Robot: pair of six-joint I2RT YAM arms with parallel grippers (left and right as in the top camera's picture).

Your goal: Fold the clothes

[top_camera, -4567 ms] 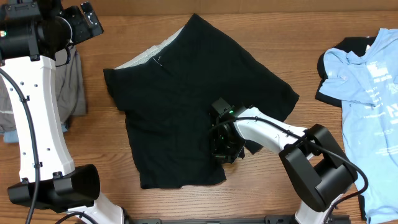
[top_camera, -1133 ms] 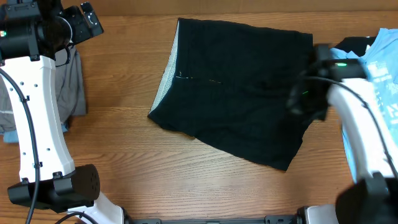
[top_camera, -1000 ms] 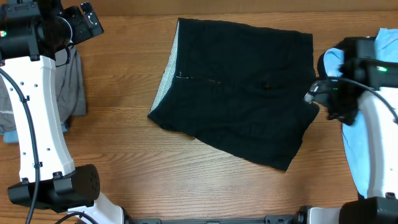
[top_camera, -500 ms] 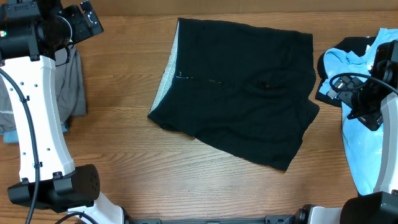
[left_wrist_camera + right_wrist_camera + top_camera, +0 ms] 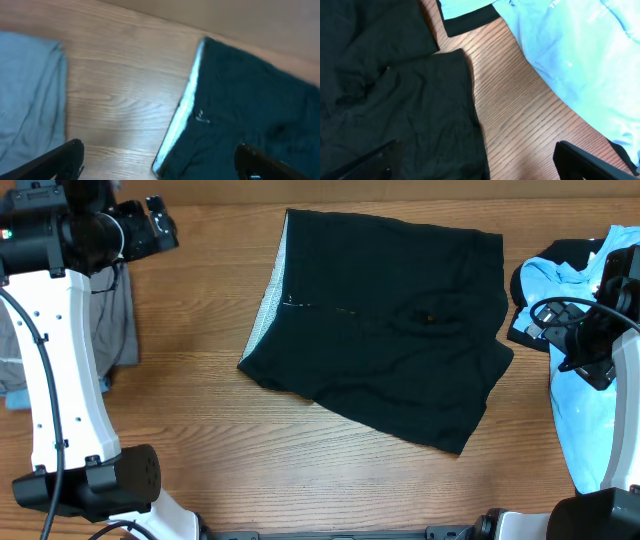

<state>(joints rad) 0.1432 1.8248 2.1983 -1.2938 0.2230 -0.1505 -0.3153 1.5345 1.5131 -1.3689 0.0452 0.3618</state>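
On the wooden table [image 5: 200, 430] the black shorts [image 5: 390, 330] have changed the most. A few seconds back they lay spread and skewed with my right arm on them. Now they are doubled into a rough rectangle just off centre toward 12 o'clock. I take that as the first fold made, though the edge at 5 o'clock runs slanted and one leg corner pokes out, so it likely wants squaring or a second fold. The cloth is matte, limp and lightly rumpled. The light blue T-shirt [image 5: 572, 430] with white print lies heaped at 3 o'clock, smoother and thinner looking, and a grey piece [image 5: 120, 320] hangs in soft folds at 9 o'clock. My right gripper [image 5: 477, 150] has drawn off to 3 o'clock, above the gap between the shorts and the T-shirt, with its jaws spread wide and nothing held. My left gripper [image 5: 160, 152], up at 10 o'clock, has nudged toward the shorts, equally wide and empty. The pale grey waistband [image 5: 270, 300] shows as a narrow strip along the shorts' 9 o'clock edge.
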